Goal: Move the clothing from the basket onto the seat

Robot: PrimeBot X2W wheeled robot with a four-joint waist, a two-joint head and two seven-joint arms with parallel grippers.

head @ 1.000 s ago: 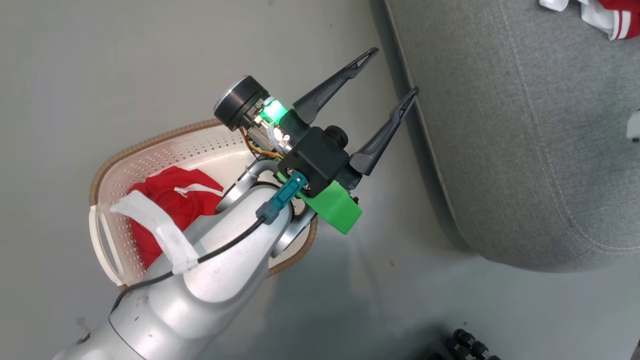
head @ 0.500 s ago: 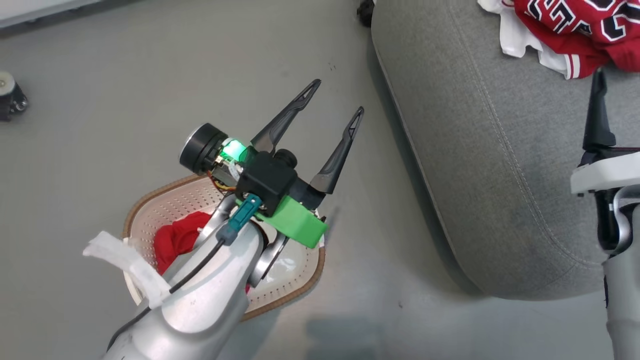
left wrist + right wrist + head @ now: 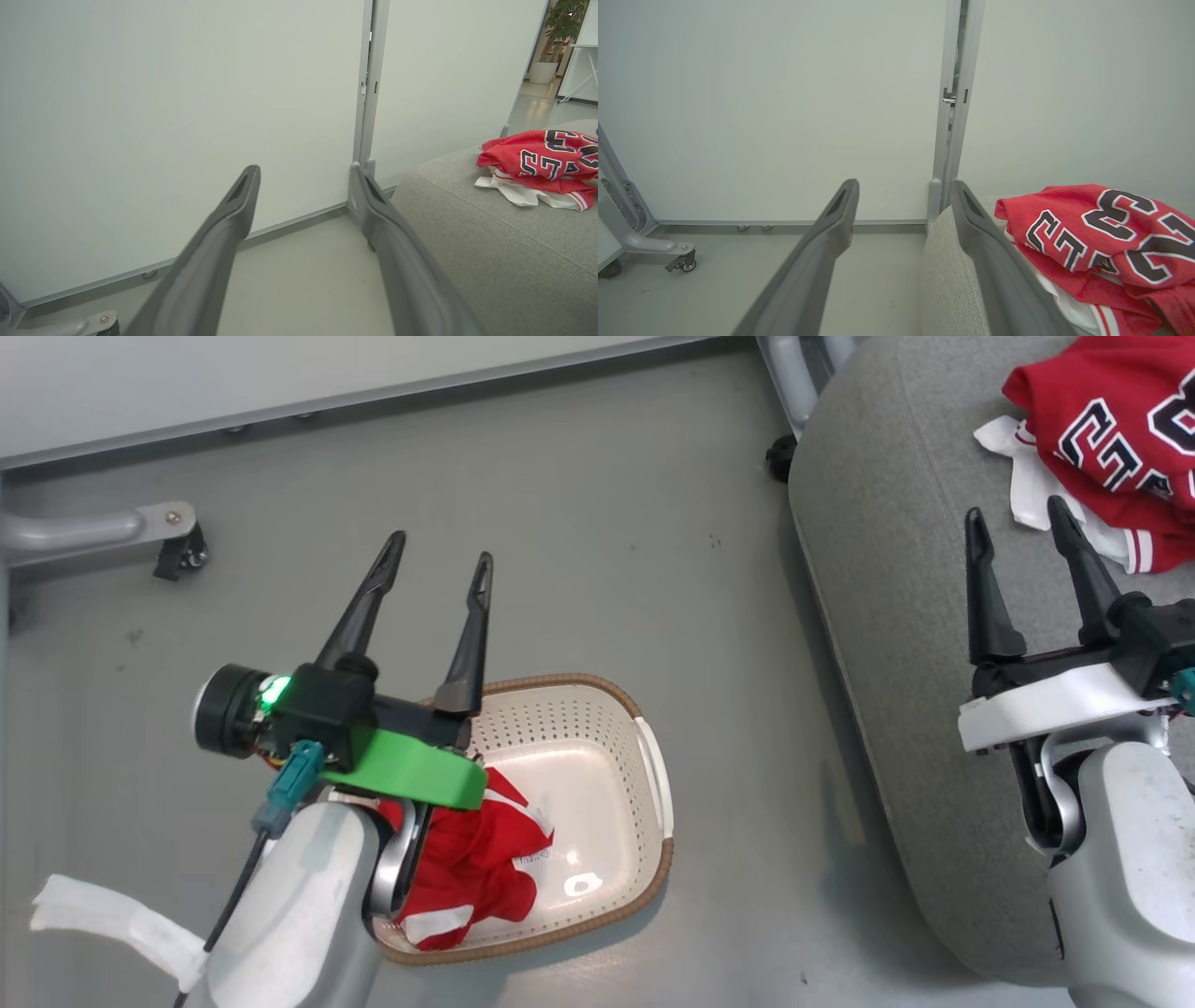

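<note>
Clothing (image 3: 471, 859): white-striped red piece lies in basket (image 3: 644, 775); numbered jersey (image 3: 1111, 429) lies on seat (image 3: 896, 616).
Left gripper (image 3: 441, 549): raised above basket's left end, fingers spread, empty, pointing toward wall (image 3: 280, 373).
Right gripper (image 3: 1015, 509): over seat, fingers apart, empty, beside jersey.

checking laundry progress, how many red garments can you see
2. One numbered red garment lies on the seat; one white-trimmed red garment sits in the basket, partly behind the left forearm, which may hide more.

jersey (image 3: 1102, 420) on seat (image 3: 887, 616) (red garment (image 3: 476, 859) in basket (image 3: 560, 709))
</note>
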